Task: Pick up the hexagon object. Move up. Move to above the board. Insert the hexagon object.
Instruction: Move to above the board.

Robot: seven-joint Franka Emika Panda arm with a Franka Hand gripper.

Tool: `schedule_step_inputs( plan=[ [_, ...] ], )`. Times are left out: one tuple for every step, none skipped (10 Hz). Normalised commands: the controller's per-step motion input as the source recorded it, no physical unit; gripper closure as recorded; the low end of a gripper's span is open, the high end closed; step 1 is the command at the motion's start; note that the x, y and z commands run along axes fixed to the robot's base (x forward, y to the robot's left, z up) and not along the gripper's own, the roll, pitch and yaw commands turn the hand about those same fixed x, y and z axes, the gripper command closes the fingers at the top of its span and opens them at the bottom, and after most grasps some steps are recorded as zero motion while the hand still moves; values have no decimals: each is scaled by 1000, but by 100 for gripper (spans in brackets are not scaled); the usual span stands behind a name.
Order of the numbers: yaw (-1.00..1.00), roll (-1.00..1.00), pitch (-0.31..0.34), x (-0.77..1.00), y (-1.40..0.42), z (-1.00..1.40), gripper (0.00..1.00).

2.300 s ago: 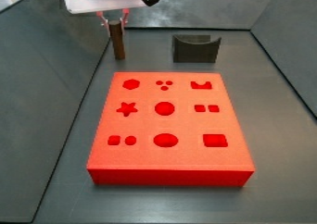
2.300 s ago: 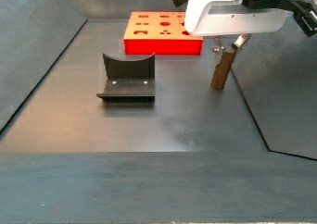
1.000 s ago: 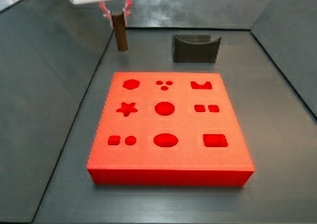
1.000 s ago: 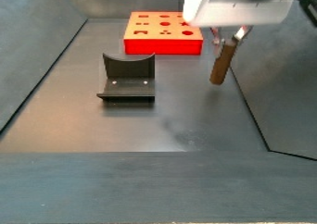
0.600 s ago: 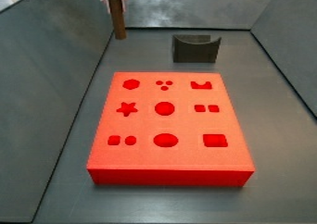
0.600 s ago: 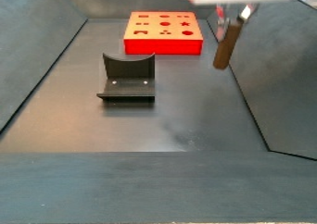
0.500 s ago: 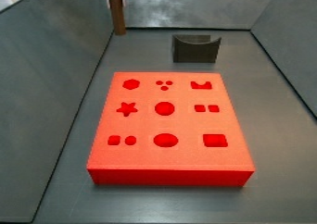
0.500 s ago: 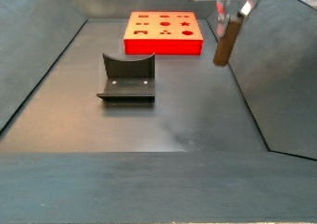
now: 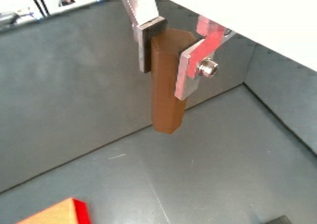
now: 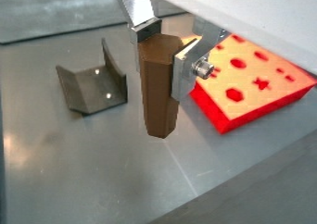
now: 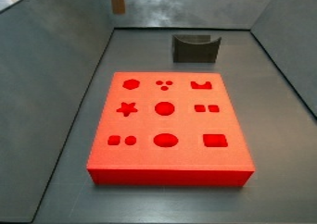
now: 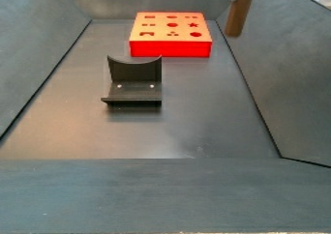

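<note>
While the gripper (image 9: pixel 170 47) was closed on the hexagon object (image 9: pixel 171 82), the peg hung upright between the two silver fingers (image 10: pixel 188 67), clear of the floor in both wrist views. In the side views only its lower end (image 11: pixel 118 0) (image 12: pixel 241 12) showed at the upper edge. It seemed off to one side of the board (image 11: pixel 170 120), with the fixture (image 12: pixel 132 80) well apart.

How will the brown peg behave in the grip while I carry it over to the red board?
The hexagon object looks like rigid wood, so it probably won't flex. The gripper clamps only its upper part, leaving a long free end, so a bump might tilt it.
</note>
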Motion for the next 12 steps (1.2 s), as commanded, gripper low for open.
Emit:
schedule_step_inputs(
  plan=[
    [19,-75,88,87,-98,1000,100],
    [18,-59,86,84,-93,1000,100],
    [19,-46,85,80,-87,1000,100],
    [20,-31,86,75,-83,1000,100],
    [21,-22,88,69,-79,1000,100],
    [20,-17,87,64,-75,1000,100],
    [17,-7,87,50,-54,919,100],
    [19,-4,86,41,-42,813,100],
    [21,4,86,25,-29,600,100],
    [22,12,87,13,-19,392,100],
    [22,18,84,12,-15,237,100],
    [-1000,334,193,369,-1000,-93,100]
  ],
)
